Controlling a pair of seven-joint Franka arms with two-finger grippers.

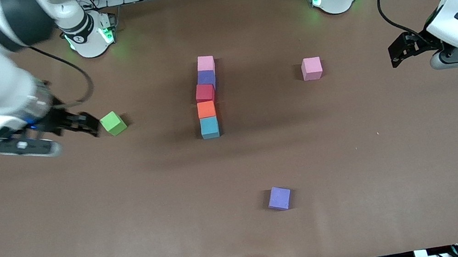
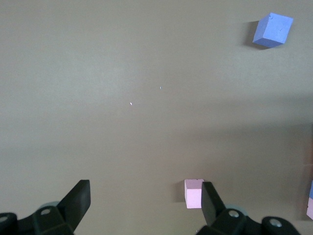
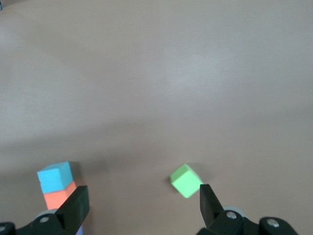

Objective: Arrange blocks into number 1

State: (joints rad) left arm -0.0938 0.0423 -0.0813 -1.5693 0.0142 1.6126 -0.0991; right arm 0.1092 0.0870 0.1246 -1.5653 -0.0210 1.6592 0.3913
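Brown table (image 1: 85,217) (blocks (image 1: 205,100) in line)

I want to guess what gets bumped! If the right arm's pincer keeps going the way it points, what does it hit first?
Probably the green block. The open right pincer points down close beside it, though its height is unclear.

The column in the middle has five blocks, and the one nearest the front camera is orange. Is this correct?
Not quite. The column does have five blocks, but the front view shows that the nearest one is the light blue block; the orange block sits just above it.
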